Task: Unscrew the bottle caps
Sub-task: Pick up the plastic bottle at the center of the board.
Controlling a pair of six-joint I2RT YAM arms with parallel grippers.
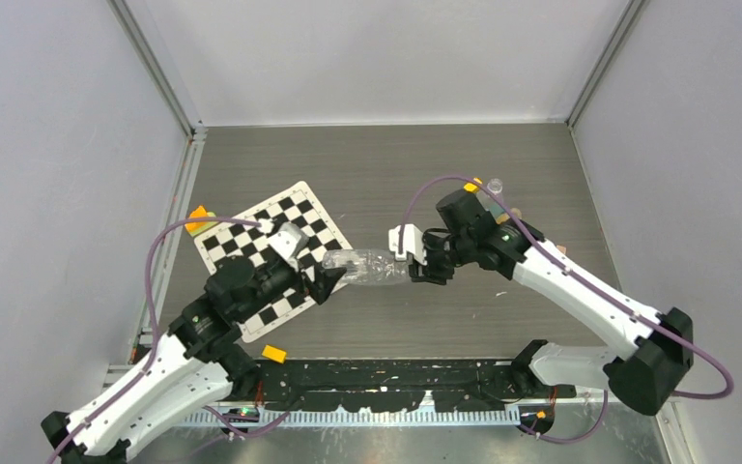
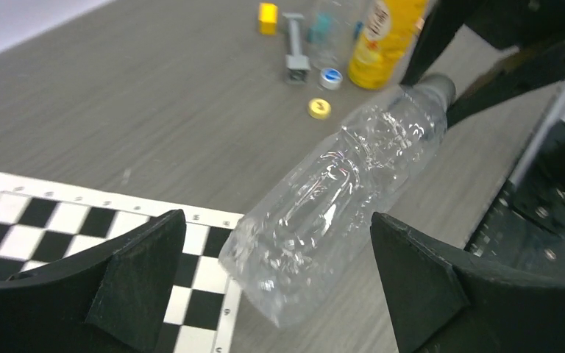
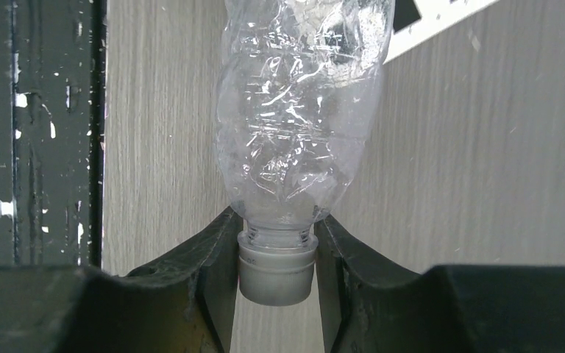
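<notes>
Fingers of the right gripper pinch the small white plastic screw cap of a clear, crinkled plastic bottle, which lies level between both arms. Round its base the left gripper stands spread wide, not touching. Thin-walled and seemingly empty, the bottle should be light, slippery and easily crushed, so take the stiffer base.

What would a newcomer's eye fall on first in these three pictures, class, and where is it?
First, the clear crinkled bottle at the table's middle, gripped by its white cap between the right arm's fingers. The left arm's fingers stand wide open on either side of its base, not touching. Next, the checkerboard mat lying at left under the left arm.
</notes>
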